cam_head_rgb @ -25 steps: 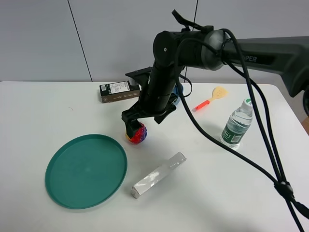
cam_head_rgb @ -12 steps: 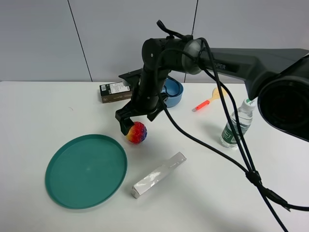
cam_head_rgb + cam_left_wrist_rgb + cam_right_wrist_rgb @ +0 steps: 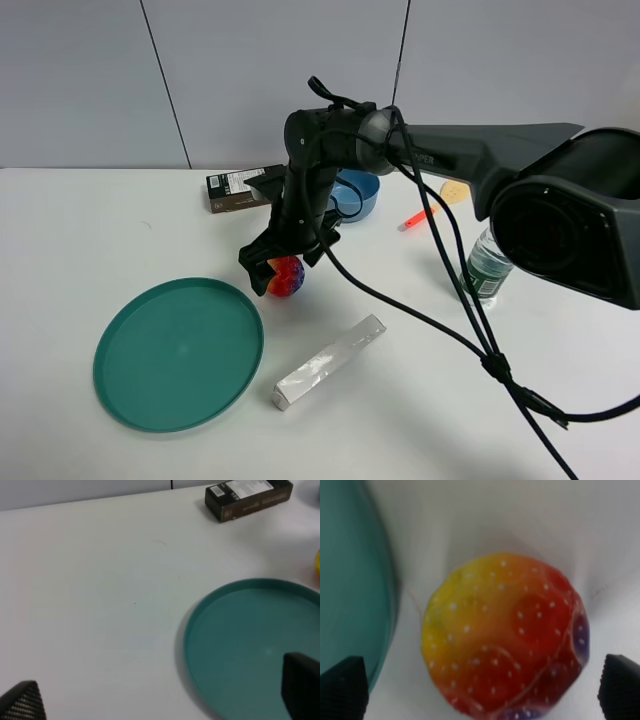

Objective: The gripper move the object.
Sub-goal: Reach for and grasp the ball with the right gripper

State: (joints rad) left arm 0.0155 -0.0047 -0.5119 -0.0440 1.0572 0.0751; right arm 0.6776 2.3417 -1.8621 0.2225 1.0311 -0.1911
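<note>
right hand (image 3: 481,687) spread wide around rainbow ball (image 3: 285,277), beside green plate (image 3: 178,352)

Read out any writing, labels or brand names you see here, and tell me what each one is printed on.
"PER": white letters on the right arm; cables cover whatever comes before them.
Dark box: white label with printed lines, too small to read in either view.
Water bottle: label blurred and partly hidden, unreadable.
Rainbow ball: white dots only, no writing.
</note>
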